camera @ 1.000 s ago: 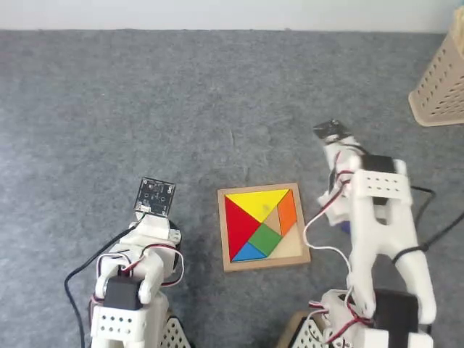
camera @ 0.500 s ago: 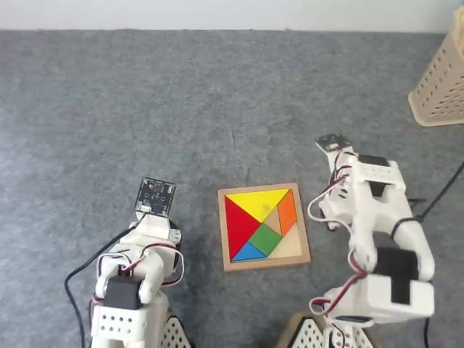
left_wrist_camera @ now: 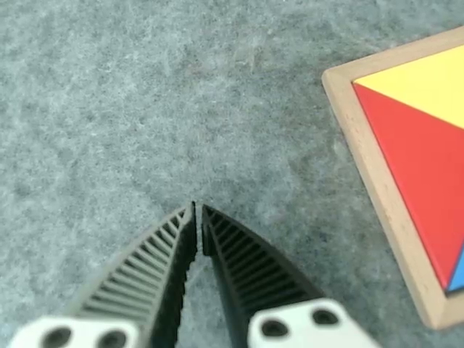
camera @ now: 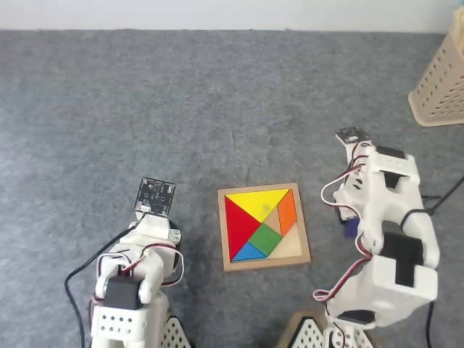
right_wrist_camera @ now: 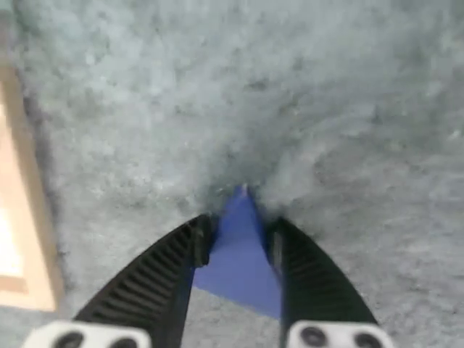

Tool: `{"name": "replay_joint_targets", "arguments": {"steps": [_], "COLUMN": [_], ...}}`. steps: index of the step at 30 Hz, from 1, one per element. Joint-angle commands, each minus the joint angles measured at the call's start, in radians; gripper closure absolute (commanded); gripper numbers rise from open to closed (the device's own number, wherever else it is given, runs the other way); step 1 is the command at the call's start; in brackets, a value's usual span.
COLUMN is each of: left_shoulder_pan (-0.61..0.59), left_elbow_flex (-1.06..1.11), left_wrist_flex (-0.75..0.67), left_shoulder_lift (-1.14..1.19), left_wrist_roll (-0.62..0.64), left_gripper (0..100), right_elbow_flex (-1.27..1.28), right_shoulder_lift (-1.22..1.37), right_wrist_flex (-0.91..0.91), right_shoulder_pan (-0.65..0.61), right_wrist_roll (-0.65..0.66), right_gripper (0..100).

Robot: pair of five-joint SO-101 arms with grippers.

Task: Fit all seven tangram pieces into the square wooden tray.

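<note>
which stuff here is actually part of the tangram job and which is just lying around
Part of the job:
square wooden tray
yellow triangle, red triangle, orange piece, green square and light blue triangle, all in the tray
dark blue piece, gripped by the right tool

Just lying about:
beige perforated basket

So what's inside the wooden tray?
Five pieces lie inside the tray: yellow, red, orange, green and blue, with bare wood at one corner. The tray floor is only partly covered.
</note>
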Motion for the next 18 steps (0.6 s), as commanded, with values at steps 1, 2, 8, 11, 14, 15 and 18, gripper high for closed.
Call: {"name": "replay_joint_targets", "arguments": {"steps": [1, 2, 8, 11, 14, 15, 18], "left_shoulder_pan": [-0.006, -0.006, -0.006, -0.006, -0.006, -0.006, -0.006], "left_elbow_flex": [-0.019, -0.019, -0.019, -0.019, -0.019, -0.019, -0.019], "left_wrist_flex": [0.006, 0.006, 0.006, 0.006, 0.006, 0.006, 0.006], "left_shoulder_lift": [-0.021, -0.021, -0.021, -0.021, -0.021, -0.021, -0.021], "left_wrist_roll": [0.006, 0.006, 0.006, 0.006, 0.006, 0.006, 0.006], "left_gripper": [99, 99, 99, 99, 99, 99, 99], "right_elbow_flex": [-0.021, -0.012, 0.146, 0.247, 0.299, 0.308, 0.325], "right_shoulder_lift": [-0.148, -0.191, -0.42, -0.481, -0.492, -0.492, -0.492], "right_wrist_flex": [0.065, 0.081, 0.104, 0.091, 0.024, 0.002, -0.015], "right_shoulder_pan": [-0.05, -0.059, -0.088, -0.05, -0.001, 0.016, 0.047], "right_wrist_roll": [0.057, 0.074, 0.302, 0.468, 0.546, 0.563, 0.623], "right_gripper": [77.9, 77.6, 77.5, 77.5, 77.5, 77.5, 77.5]}}
